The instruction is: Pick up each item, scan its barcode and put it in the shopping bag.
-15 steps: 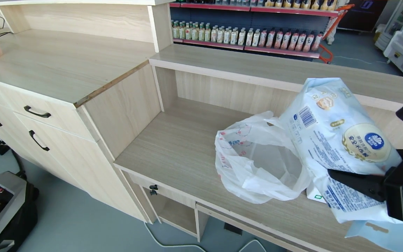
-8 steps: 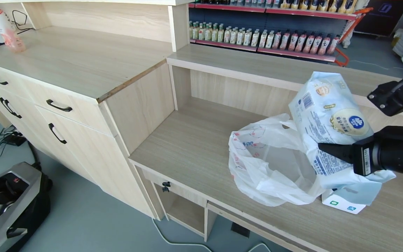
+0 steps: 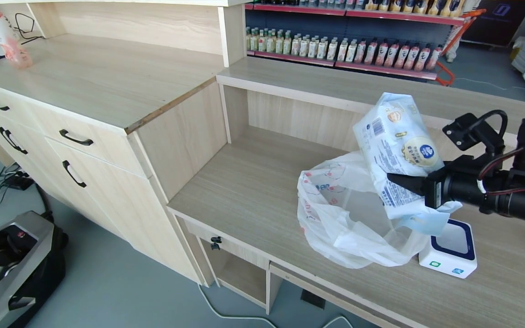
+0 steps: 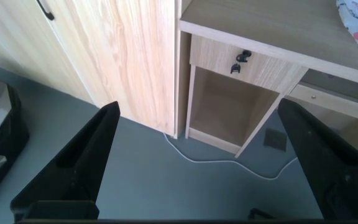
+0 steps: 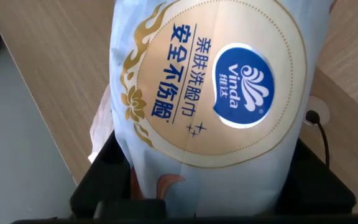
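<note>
The jaws of the right gripper (image 3: 409,184) are clamped on the lower half of a pale blue pack (image 3: 394,146). It hangs tilted in the air, right of centre in the head view, over the open mouth of the white shopping bag (image 3: 340,218). The jaws of the left gripper (image 4: 197,174) stand wide apart and hold nothing, low by the counter's front.

Just beside the bag, at lower right, a small white scanner (image 3: 449,248) with a dark blue top sits on the wooden counter (image 3: 253,191).

With the pack over the bag rather than the scanner, I judge the step to be bagging. The next move calls for lowering the pack into the mouth without dragging the limp rim shut, then letting go.

The pack bears a barcode panel near its top, a round gold-edged emblem and dense print. The bag has red and blue printing.
</note>
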